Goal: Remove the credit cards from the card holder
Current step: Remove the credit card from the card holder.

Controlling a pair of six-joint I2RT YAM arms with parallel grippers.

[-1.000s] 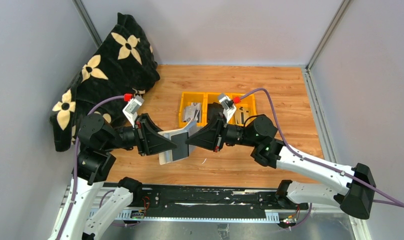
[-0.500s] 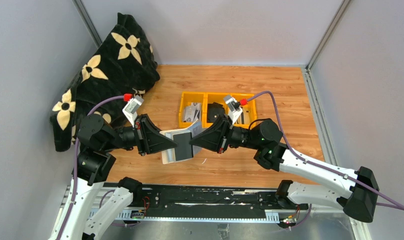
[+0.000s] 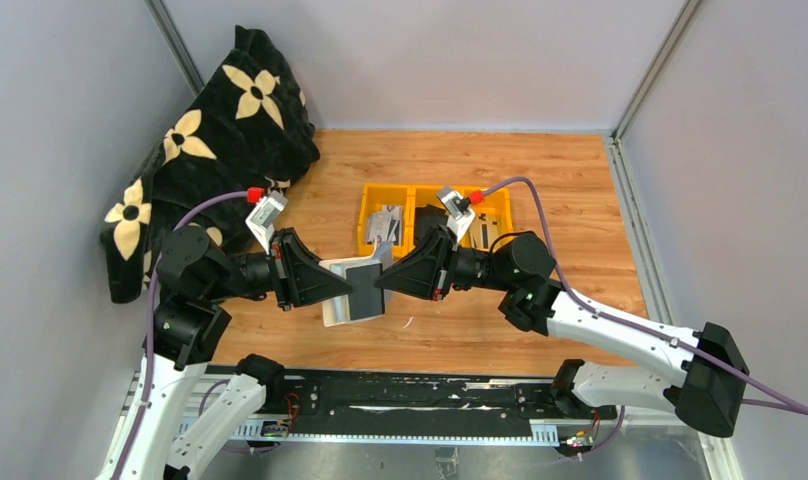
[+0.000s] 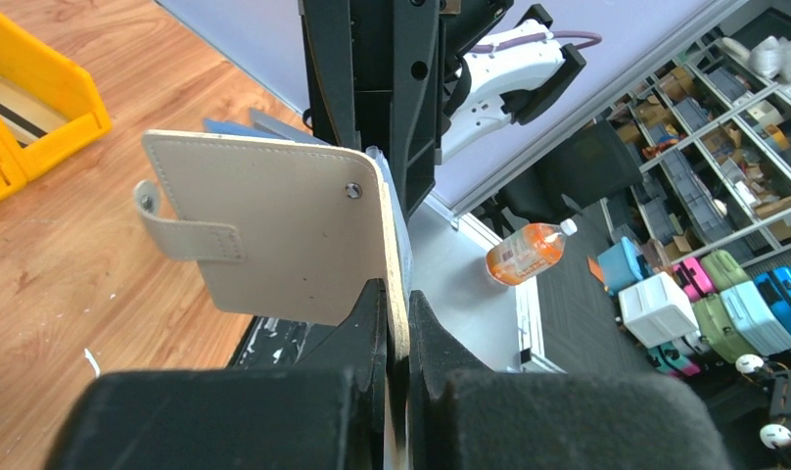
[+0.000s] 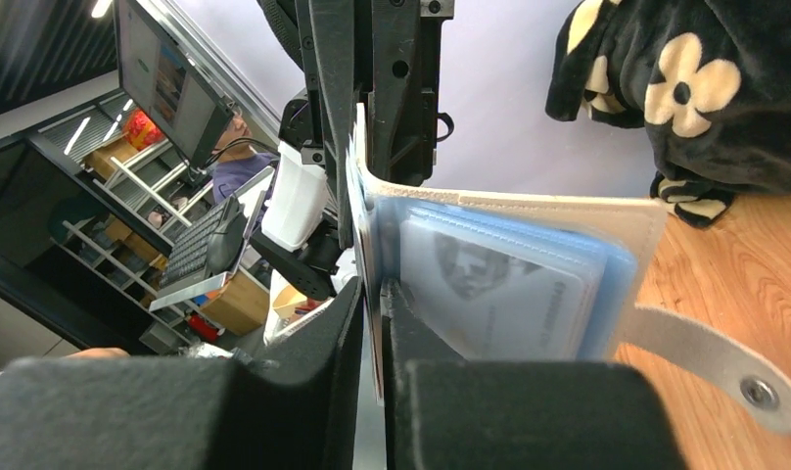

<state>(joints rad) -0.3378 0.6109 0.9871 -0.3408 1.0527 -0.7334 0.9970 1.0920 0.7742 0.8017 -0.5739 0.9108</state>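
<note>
The card holder (image 3: 348,297), cream outside with a snap tab (image 4: 182,231), hangs open in the air between my two arms above the wooden table. My left gripper (image 3: 342,289) is shut on its cream cover (image 4: 274,230). My right gripper (image 3: 379,283) comes from the opposite side and is shut on the edge (image 5: 374,245) of the holder itself. In the right wrist view, pale blue sleeves hold a grey-white card (image 5: 494,294) with a face printed on it. The tab (image 5: 724,372) dangles at the lower right.
Yellow bins (image 3: 435,190) stand behind the grippers, one holding grey cards (image 3: 385,222), another a black item (image 3: 432,218). A black blanket with cream flowers (image 3: 220,130) is heaped at the back left. Grey walls close in on both sides.
My right wrist swung slightly right and then back left. The holder stays pinched between both grippers at about the same place. The left arm has not moved.
</note>
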